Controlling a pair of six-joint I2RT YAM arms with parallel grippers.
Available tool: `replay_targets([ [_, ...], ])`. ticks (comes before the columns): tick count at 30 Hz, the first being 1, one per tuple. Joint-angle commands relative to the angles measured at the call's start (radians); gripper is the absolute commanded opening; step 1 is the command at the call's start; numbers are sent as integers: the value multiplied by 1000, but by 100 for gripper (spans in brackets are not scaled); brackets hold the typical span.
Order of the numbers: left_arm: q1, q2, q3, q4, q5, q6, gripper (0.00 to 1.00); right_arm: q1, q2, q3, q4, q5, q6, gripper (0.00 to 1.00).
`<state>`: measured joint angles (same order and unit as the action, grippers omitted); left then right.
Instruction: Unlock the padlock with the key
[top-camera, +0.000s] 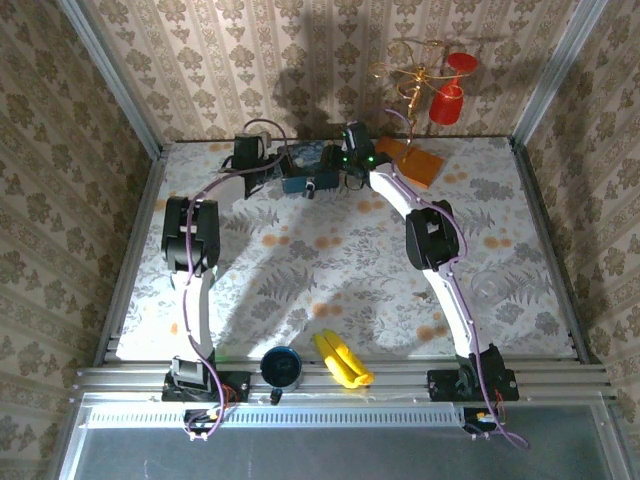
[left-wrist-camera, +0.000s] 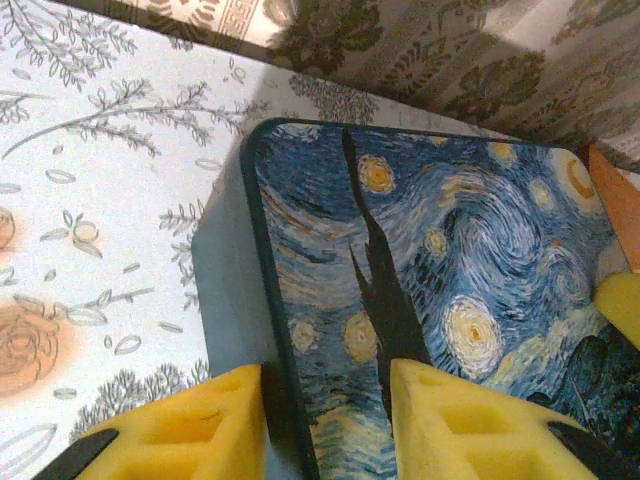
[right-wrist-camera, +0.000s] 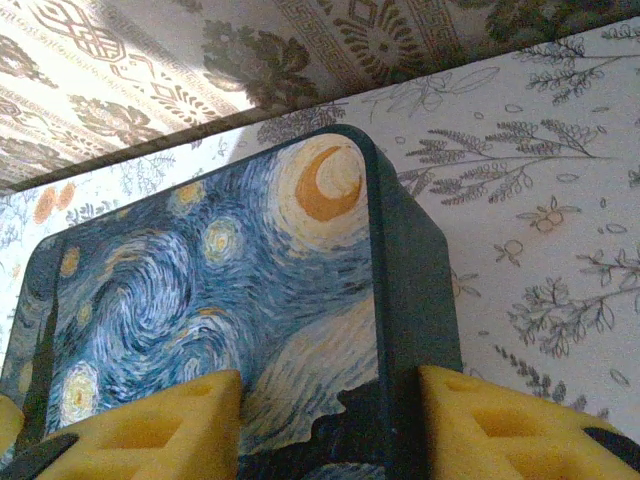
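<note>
Far edge of the table (top-camera: 300, 262): left gripper (left-wrist-camera: 325, 402) looks clamped on an edge of the blue painting-printed box (left-wrist-camera: 450, 250), and right gripper is still closing astride another. The padlock (top-camera: 312, 187) is probably the tiny piece at the box's near face. Neither gripper holds a key, so unlocking looks unstarted.

A robot test booth made up like a home: brown flowery paper walls (right-wrist-camera: 150, 60) stand past the right end effector (right-wrist-camera: 330, 420), a flower-print cloth surface (right-wrist-camera: 540, 200) lies under it, and silver metal rails (top-camera: 340, 378) frame it.
</note>
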<state>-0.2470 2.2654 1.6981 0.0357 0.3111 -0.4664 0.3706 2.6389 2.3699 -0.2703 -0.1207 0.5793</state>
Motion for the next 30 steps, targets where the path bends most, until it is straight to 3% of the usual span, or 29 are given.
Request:
replay_targets([
  [1,-80,-74,-89,-9,42,36,34,63,-89,-139,-35,-25,-15,46],
  [10,-159,-268,-372,117,-22,-14,35,99,-395,-659,133,13,52,41],
  [14,-233,-356,-513,181,-61,-56,35,121,-528,-869,195,28,87,40],
  [30,-473,-711,-890,256,-297,-259,33,245,-902,-1310,172,180,214,40],
])
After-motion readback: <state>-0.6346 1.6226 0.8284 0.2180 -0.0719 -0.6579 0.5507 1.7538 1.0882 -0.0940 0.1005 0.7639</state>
